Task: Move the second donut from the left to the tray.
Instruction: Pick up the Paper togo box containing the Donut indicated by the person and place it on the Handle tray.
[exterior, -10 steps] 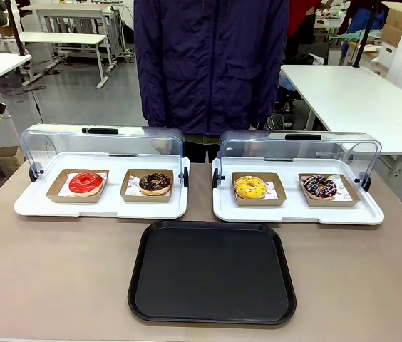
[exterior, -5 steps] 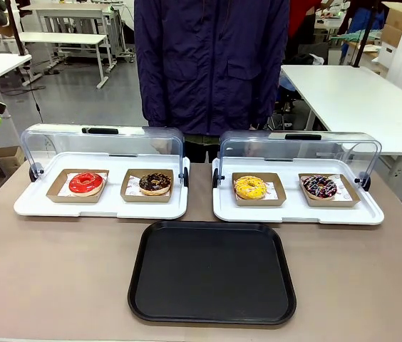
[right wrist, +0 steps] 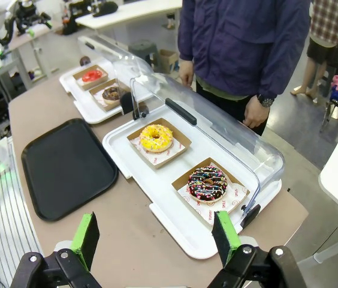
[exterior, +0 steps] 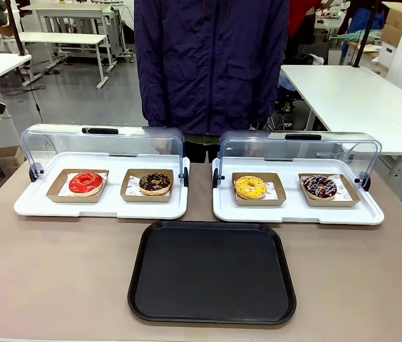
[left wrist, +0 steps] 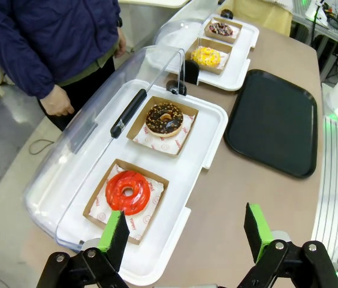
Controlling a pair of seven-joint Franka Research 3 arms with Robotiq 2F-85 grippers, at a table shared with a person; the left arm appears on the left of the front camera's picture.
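The second donut from the left, chocolate-glazed with light crumbs, sits in its brown cardboard tray in the right half of the left white display tray. It also appears in the left wrist view and small in the right wrist view. The large black tray lies bare at the table's front middle. My left gripper hangs open high above the red donut end of the table. My right gripper hangs open above the table's right end. Neither touches anything.
A red-glazed donut sits left of the chocolate one. The right display tray holds a yellow donut and a dark sprinkled donut. Both clear lids stand open at the back. A person stands at the far edge, hands down.
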